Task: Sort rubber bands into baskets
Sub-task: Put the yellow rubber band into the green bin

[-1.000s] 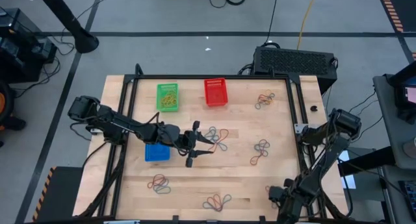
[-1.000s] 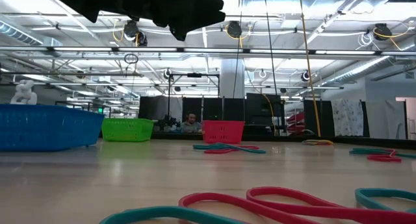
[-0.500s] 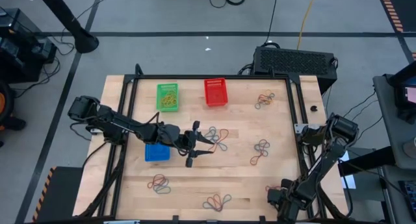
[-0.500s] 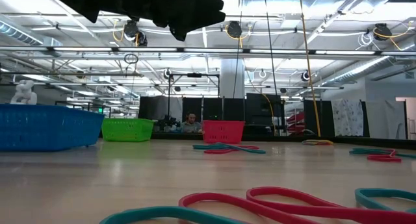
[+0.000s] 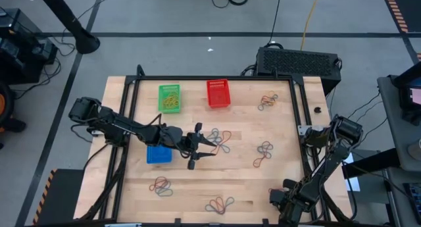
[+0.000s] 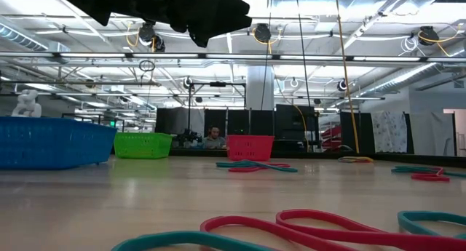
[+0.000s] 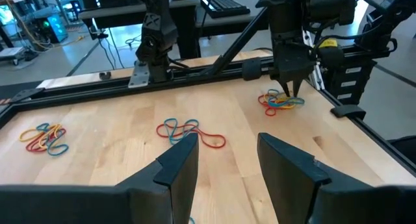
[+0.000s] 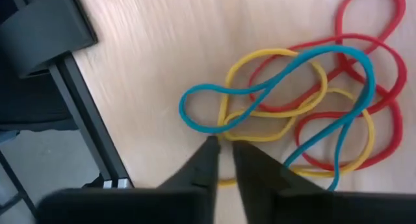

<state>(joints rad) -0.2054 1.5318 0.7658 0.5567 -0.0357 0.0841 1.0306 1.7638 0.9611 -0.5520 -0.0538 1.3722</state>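
My right gripper (image 8: 223,149) points down at the table's near right corner (image 5: 284,195). It is shut on a small pile of red, yellow and blue rubber bands (image 8: 305,107) that lies flat on the wood. My left gripper (image 7: 224,162) hangs open and level above the table's middle (image 5: 200,148), touching nothing. The blue basket (image 5: 158,154) stands under the left arm. The green basket (image 5: 170,99), with bands inside, and the red basket (image 5: 218,93) stand at the far edge. My right gripper comes from above, pointing down, and its two fingertips (image 8: 209,152) close on the pile's edge where a yellow band (image 8: 224,120) and the blue band cross. The yellow band runs in between the tips. The pile still lies on the table.
More band piles lie at the table's middle (image 5: 220,138), far right (image 5: 268,100), right of middle (image 5: 263,151), near left (image 5: 160,184) and near middle (image 5: 220,204). Black frame rails (image 8: 84,120) run along the table's edge close to my right gripper.
My right arm has sunk a little toward the pile at the near right corner. The left arm and the baskets have kept still.
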